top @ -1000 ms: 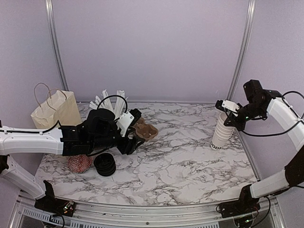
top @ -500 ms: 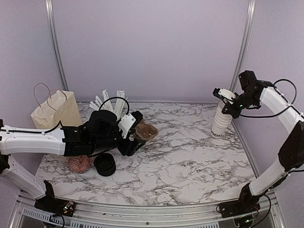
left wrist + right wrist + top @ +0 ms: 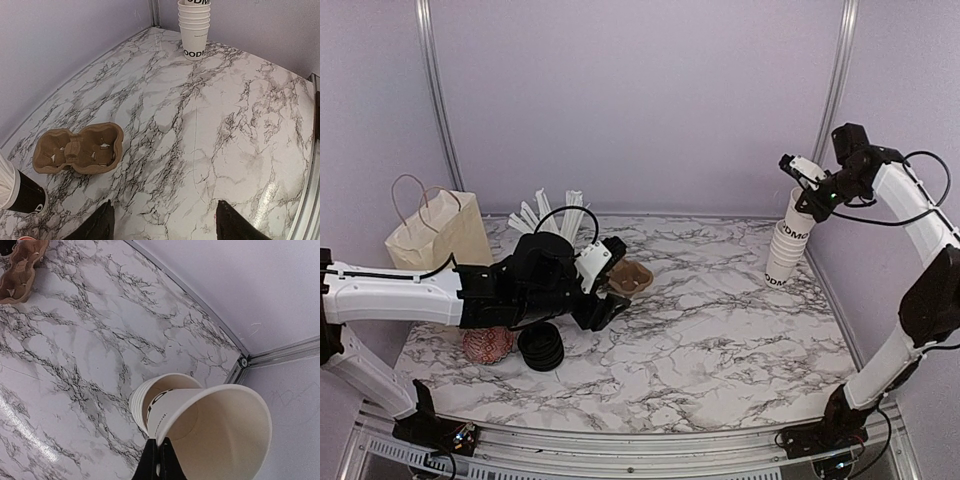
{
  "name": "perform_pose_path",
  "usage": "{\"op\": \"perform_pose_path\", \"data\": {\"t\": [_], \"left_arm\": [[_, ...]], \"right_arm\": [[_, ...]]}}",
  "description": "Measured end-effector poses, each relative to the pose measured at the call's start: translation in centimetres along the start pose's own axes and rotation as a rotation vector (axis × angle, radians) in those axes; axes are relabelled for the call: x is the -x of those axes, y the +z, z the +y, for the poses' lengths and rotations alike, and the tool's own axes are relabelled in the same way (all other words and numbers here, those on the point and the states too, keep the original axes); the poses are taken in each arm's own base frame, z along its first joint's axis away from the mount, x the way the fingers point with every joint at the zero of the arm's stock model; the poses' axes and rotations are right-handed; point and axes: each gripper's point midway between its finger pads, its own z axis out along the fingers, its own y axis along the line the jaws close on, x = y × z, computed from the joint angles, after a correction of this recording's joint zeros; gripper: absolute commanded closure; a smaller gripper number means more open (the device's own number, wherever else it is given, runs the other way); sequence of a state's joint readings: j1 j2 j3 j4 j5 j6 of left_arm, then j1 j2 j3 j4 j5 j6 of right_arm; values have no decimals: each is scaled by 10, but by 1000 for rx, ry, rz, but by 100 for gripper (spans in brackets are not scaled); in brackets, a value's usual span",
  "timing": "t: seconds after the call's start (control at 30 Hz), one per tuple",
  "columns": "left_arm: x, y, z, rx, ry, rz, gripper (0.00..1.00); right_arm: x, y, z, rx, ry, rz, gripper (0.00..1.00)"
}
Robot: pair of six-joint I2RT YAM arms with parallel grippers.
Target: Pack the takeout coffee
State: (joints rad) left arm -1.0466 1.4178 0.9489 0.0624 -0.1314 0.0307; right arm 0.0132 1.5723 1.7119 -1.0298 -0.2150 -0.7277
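1. The right gripper (image 3: 159,450) is pinching the rim of the top cup (image 3: 215,435), its fingers pressed together on the thin paper wall. It is holding the cup tilted over the stack of cups (image 3: 142,402) at the far right corner of the tabletop (image 3: 75,355). Whether the cup's base is quite free of the stack we cannot tell.
2. The left gripper (image 3: 162,225) is hovering with its fingers spread and nothing between them. It is just beside the cup carrier (image 3: 80,150), which is lying left of the middle, nearer the far edge.
3. We are judging the task as barely begun. The carrier is holding no cup and no cup is wearing a lid. The lids (image 3: 541,346) are sitting in a pile toward the near left corner, beside a red-patterned bowl (image 3: 487,344).
4. What is remaining, as we are reading it, is seating cups in the carrier, capping them, and probably loading the paper bag (image 3: 435,235) standing at the far left corner.
5. The cups are looking like matte white paper — tapered, thin-walled, with a rolled rim and black lettering near the base — and are nesting tightly.
6. The carrier is showing as brown moulded pulp, rough and fibrous, with rounded wells.
7. The lids are reading as black plastic rings. The bag is cream paper with looped cord handles, and the tabletop is glossy, marble-patterned and reflecting light.
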Motion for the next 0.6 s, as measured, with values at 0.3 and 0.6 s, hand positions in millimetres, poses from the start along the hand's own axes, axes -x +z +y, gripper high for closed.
{"op": "perform_pose_path", "data": {"t": [0.3,0.6], "left_arm": [[5,1,-1,-3,4,-4,30],[14,0,1,15,14,4,27]], "right_arm": [[-3,-8,-15,-16,43,9,100],[34,-50,19,0,-32,-109,100]]}}
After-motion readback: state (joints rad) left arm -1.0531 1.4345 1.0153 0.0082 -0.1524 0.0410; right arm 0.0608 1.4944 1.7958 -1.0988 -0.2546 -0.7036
